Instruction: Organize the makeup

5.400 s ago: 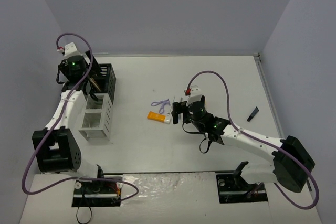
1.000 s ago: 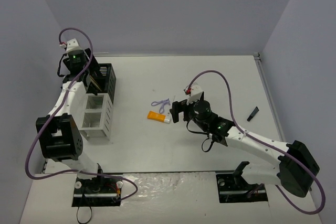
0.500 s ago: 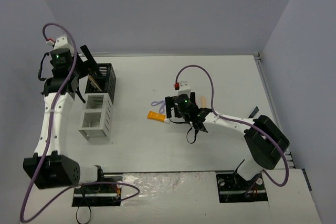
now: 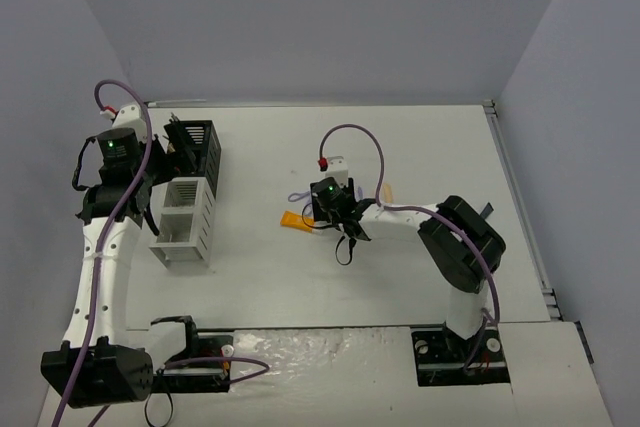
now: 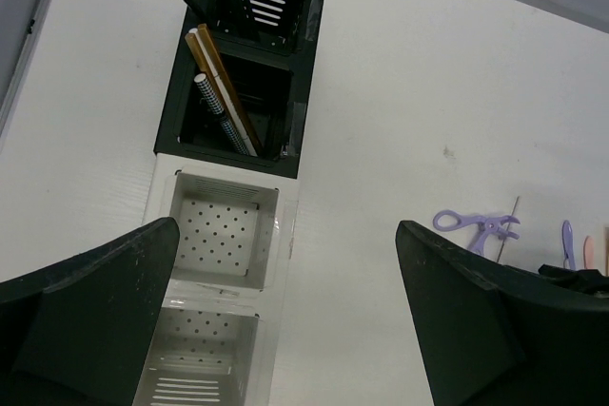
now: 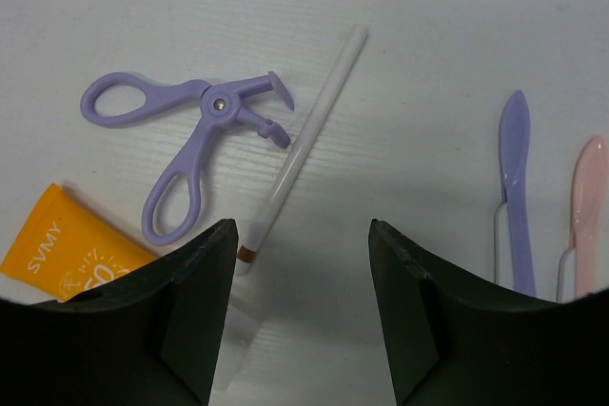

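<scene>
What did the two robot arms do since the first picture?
The right arm folded in, and the right fingers edged left; they now hang apart over the white pencil, beside the purple looped tool and the orange tube. The left fingers drew back from the far end of the rack and stand wide open, holding nothing. The tube, tool and rack stayed put.

Left of the white pencil (image 6: 300,145), the orange tube (image 6: 62,249) is partly hidden by a black finger (image 6: 181,330); right of it, the purple applicator (image 6: 514,187) and the pink applicator (image 6: 582,197) are covered at their lower ends.
</scene>
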Controlling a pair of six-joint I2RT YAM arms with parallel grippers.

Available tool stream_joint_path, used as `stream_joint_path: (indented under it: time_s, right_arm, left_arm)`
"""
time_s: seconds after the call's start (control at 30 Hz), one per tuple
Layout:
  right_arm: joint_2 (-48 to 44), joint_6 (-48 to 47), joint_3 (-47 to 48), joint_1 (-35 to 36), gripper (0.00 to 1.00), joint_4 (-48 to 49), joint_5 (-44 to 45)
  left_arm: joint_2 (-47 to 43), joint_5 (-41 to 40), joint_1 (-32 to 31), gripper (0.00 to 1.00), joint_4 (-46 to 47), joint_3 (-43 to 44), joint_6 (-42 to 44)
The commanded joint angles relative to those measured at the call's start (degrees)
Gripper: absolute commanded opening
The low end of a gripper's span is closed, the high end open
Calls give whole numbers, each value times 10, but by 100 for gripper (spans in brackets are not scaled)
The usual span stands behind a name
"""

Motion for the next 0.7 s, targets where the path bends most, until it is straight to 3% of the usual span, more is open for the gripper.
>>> stream_joint_path:
  time_s: [0.0, 0.33, 0.67]
  right_arm:
    - [23, 12, 32, -3, 53, 28, 36]
    - [50, 14, 33, -3, 42, -3, 89]
    - [3, 6, -17, -20, 2, -8, 90]
  left_arm:
    - [-6, 22, 6, 97, 23, 23, 3]
    - [-6, 33, 14, 97, 24, 21, -3]
    - [-5, 52, 15, 97, 34, 17, -17]
